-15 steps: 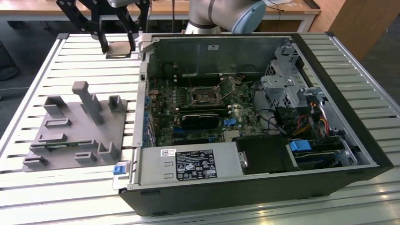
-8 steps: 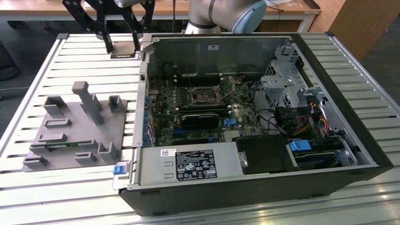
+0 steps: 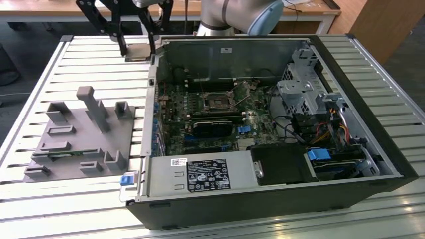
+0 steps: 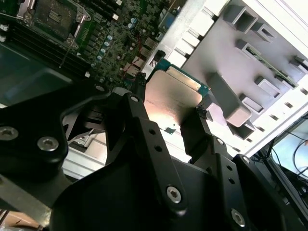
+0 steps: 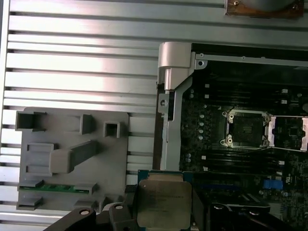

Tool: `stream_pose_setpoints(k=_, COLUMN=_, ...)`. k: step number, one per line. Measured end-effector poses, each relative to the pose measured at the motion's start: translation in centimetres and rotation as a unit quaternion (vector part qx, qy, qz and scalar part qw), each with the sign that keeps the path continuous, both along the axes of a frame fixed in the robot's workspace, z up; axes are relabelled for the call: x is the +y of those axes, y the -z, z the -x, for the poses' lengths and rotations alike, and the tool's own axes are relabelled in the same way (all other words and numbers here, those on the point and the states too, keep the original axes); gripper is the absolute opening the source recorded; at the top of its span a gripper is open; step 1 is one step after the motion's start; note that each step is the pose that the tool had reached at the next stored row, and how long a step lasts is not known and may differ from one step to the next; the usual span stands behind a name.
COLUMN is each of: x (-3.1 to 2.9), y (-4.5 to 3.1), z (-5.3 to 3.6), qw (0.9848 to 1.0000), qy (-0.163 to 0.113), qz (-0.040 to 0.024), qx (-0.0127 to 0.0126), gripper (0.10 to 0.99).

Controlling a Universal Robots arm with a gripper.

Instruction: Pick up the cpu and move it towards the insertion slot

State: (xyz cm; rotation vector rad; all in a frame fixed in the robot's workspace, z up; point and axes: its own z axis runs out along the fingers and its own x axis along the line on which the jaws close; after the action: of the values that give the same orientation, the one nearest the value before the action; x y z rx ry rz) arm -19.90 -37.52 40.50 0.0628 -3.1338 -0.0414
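Observation:
The cpu point(image 3: 138, 52), a thin square chip with a pale metal top, hangs between the two black fingers of my gripper point(image 3: 138, 49), which is shut on it. In the exterior view it is held above the slatted table, just outside the computer case's far corner on the exterior view's left. Both wrist views show the cpu point(image 4: 175, 91) point(image 5: 163, 204) clamped by its edges in my gripper point(image 4: 171, 98) point(image 5: 166, 211). The insertion slot point(image 3: 217, 101) point(image 5: 247, 129) point(image 4: 55, 17), a square socket with a dark centre and metal frame, lies open on the motherboard, well apart from the cpu.
The open computer case point(image 3: 371, 99) lies on the slatted metal table point(image 3: 99, 64), its wall between the cpu and the slot. A grey plastic fixture point(image 3: 79, 134) point(image 5: 72, 159) with upright blocks sits on the exterior view's left. Drive bays and cables point(image 3: 312, 109) crowd the case's right side.

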Motion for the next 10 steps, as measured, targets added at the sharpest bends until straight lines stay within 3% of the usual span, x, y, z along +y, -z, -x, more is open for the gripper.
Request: stream_pose_setpoints(k=10, x=0.82, y=0.01, z=-2.22, qw=1.0000, qy=0.000, qz=0.0000, qx=0.0000, gripper=0.541)
